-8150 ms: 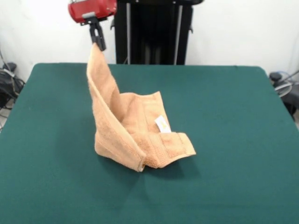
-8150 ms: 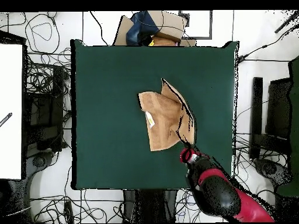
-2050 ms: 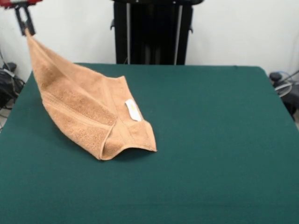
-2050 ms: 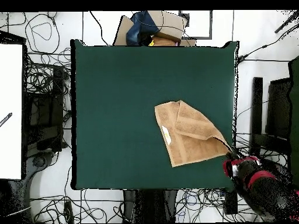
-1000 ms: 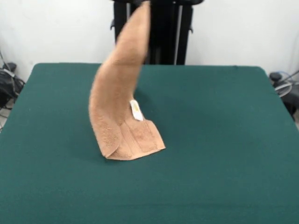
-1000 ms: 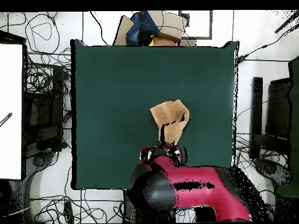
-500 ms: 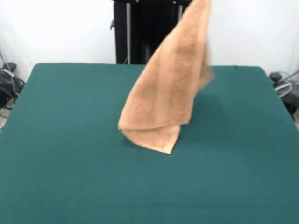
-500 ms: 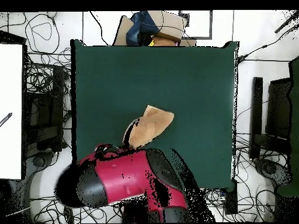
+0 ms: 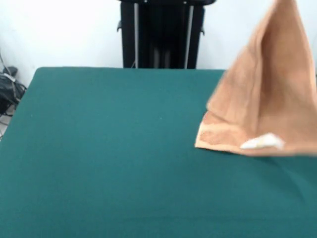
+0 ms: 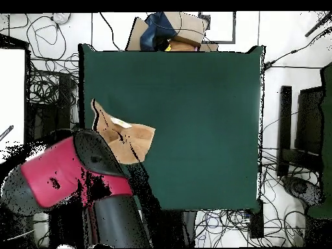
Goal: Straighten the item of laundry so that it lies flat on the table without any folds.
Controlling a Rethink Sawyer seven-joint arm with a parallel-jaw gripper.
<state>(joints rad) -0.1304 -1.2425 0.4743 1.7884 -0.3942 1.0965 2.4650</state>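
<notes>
Near the worktop's [image 9: 99, 148] edge my swing has carried the towel [image 9: 262, 99], hanging peaked, unflattened; whether my end effector still grips it, I cannot tell.

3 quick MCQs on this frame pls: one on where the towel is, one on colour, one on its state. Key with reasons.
1. In the front view, where is the towel?
A. picture's right side
B. picture's left side
C. off the table

2. What colour is the table top?
A. white
B. dark green
C. red

3. How does the towel sit?
A. spread flat, no folds
B. rolled in a tight tube
C. pulled up into a peak, lower edge near the table

Key: 1 A, it fills the right edge, over the table. 2 B, green felt-like top in both views. 3 C, it rises to a point at the picture's top, with the white label low.
</notes>
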